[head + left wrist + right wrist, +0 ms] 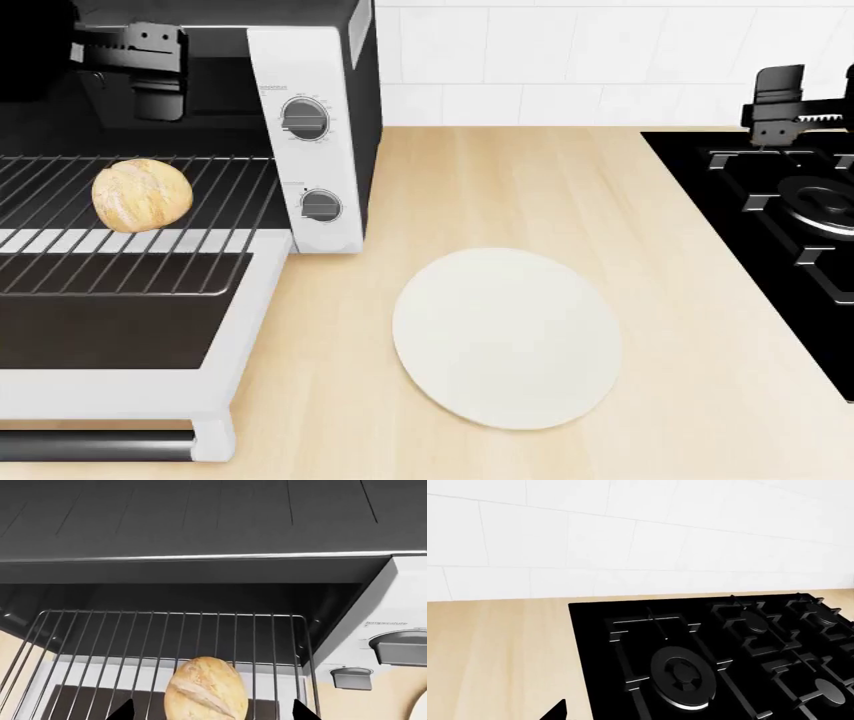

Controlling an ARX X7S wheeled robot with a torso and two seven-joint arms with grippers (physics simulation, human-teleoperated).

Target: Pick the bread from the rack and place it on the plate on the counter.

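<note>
Seen from the left wrist, the left end effector (212,711) shows two dark fingertips (123,711) spread apart, open, with the bread (206,689) lying between them on the rack (160,640); whether they touch the roll cannot be told. Beyond it the rack runs into the dark cavity of the toaster oven (400,605), whose knobs (400,647) sit off to one side. The head view alone shows the plate (507,337) bare on the worktop (534,180), well apart from the left end effector. The right wrist view shows only one dark fingertip (555,712) of the right end effector over the worktop beside the black stove top (707,655); its state cannot be told.
</note>
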